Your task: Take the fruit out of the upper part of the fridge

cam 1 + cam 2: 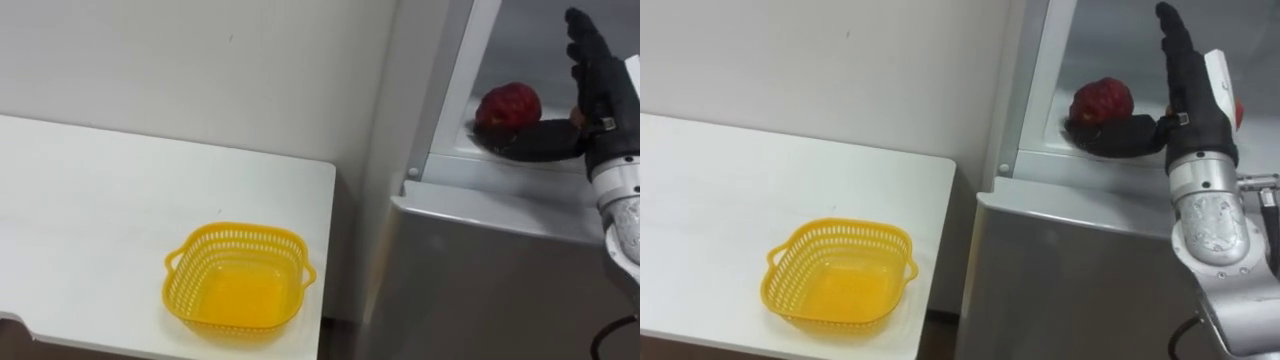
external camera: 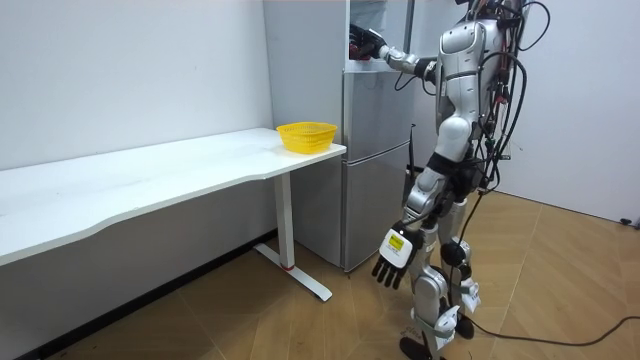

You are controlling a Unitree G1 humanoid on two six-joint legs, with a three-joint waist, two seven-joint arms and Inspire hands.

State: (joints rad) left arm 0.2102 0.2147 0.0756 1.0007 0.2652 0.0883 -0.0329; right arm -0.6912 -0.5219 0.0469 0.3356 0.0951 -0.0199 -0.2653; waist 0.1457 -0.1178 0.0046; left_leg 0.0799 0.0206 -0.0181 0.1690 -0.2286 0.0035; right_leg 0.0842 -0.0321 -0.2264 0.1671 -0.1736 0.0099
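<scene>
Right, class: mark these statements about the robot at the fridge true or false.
1. The yellow basket holds a red fruit. False: it is empty; the red fruit lies in the upper fridge.
2. The right hand is up inside the fridge beside the fruit. True.
3. Its fingers are curled round the fruit. False: they are straight, pointing up.
4. The basket sits on the white table. True.
5. The left hand rests on the table. False: it hangs at the robot's side.

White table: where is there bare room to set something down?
The white table is bare left of and behind the yellow basket, itself empty. Crowded: the fridge shelf, where the right robot hand is beside the red fruit.
</scene>
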